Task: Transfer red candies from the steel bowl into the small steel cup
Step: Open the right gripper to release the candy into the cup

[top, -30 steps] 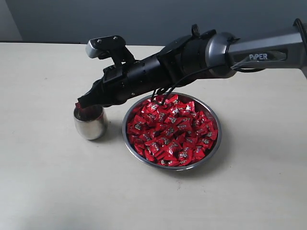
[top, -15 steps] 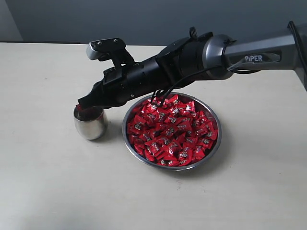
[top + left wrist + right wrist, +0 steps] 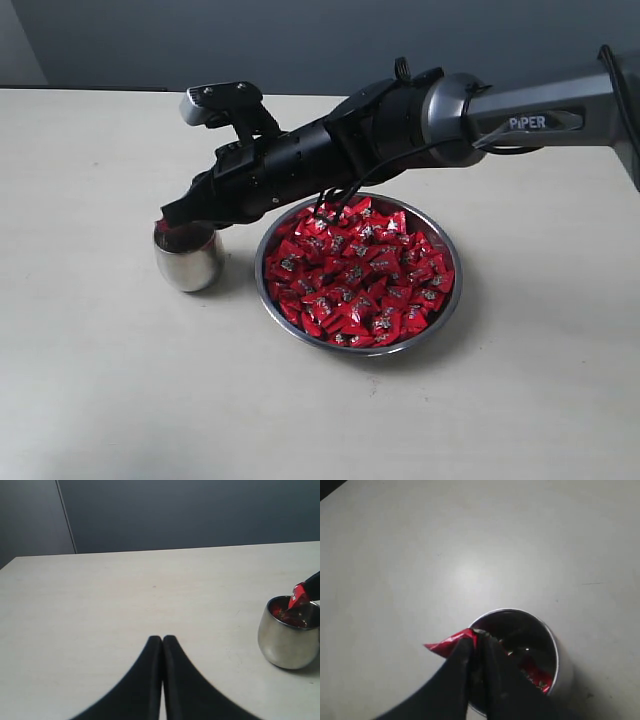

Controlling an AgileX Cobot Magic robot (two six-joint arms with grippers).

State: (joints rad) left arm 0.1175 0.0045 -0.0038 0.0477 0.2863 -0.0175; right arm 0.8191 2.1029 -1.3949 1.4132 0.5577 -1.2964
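The steel bowl (image 3: pixel 452 300), heaped with red candies (image 3: pixel 358 272), sits right of the small steel cup (image 3: pixel 188 262). My right gripper (image 3: pixel 168 215) reaches across the bowl, and its tips hang just over the cup's mouth. In the right wrist view the gripper (image 3: pixel 479 639) pinches one red candy (image 3: pixel 447 642) at the cup's rim (image 3: pixel 555 650), with the wrapper sticking out to one side. More red wrappers lie inside the cup. My left gripper (image 3: pixel 163 639) is shut and empty, well above the table, and sees the cup (image 3: pixel 287 645) and the held candy (image 3: pixel 299 596).
The pale tabletop (image 3: pixel 120 380) spreads all round the bowl and cup. A dark wall (image 3: pixel 300 40) runs behind the table's far edge. The right arm's black forearm (image 3: pixel 330 155) spans the bowl's far side.
The right arm has shifted only slightly. Its tips stay over the cup with the candy still between them. The left gripper's earlier state is not shown.
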